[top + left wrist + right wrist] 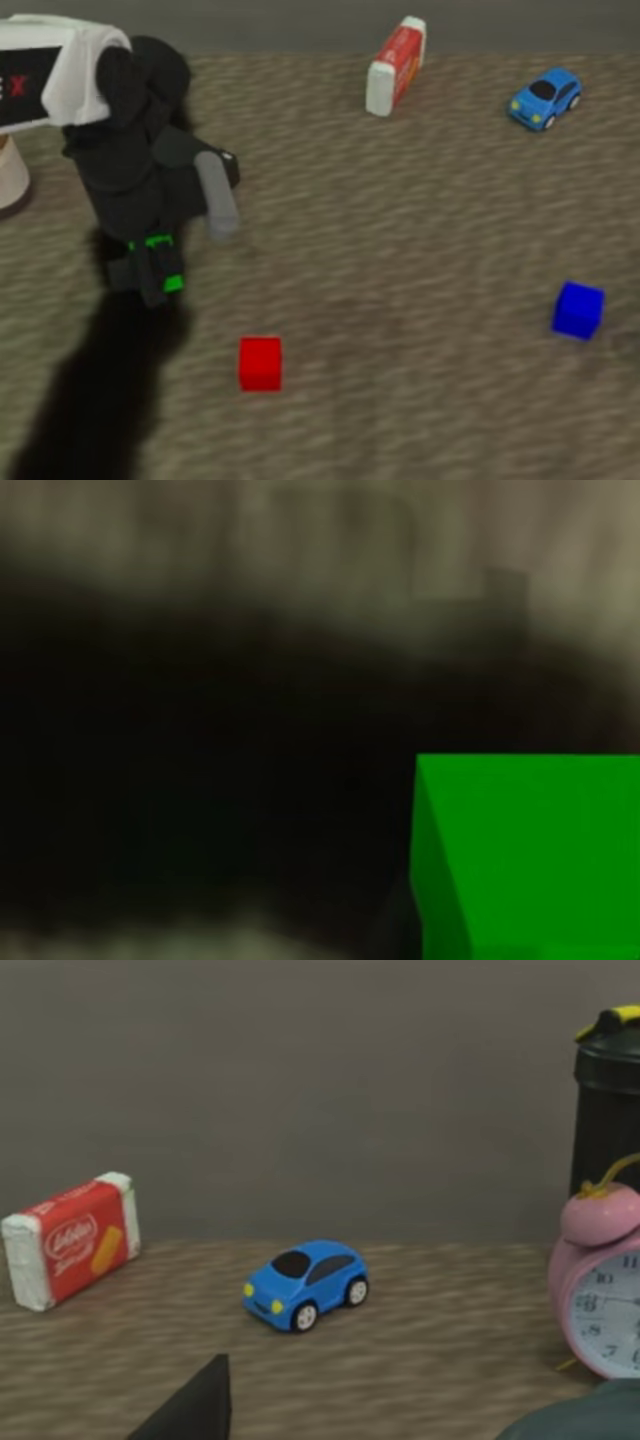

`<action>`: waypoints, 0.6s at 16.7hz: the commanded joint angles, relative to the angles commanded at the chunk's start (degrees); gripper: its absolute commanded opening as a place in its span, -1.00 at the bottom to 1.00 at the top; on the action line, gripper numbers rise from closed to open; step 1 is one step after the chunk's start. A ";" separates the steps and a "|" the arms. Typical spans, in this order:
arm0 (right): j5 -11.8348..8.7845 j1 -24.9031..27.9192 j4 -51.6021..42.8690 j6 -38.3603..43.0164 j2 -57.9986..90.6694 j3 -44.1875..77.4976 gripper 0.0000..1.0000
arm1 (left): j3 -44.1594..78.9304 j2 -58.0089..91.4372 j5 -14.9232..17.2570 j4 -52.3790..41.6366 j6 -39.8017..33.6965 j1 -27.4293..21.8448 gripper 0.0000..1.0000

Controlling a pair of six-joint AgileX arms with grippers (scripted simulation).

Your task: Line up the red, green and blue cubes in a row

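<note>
1. My left gripper point(160, 272) hangs over the table's left half, jaws closed on the green cube point(172, 284), I think; only slivers of green show between them from above.
2. In the left wrist view the green cube point(530, 855) fills the corner nearest the jaws.
3. The red cube point(260, 362) sits near the jaws, on the table's left half.
4. The blue cube point(578, 309) lies well apart, far right.
5. My right gripper is out of the top view; its jaws I cannot tell.
</note>
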 joint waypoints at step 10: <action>0.00 0.00 0.00 0.00 0.00 0.00 1.00 | 6.84 3.56 -0.03 -3.73 -4.67 -13.13 -1.00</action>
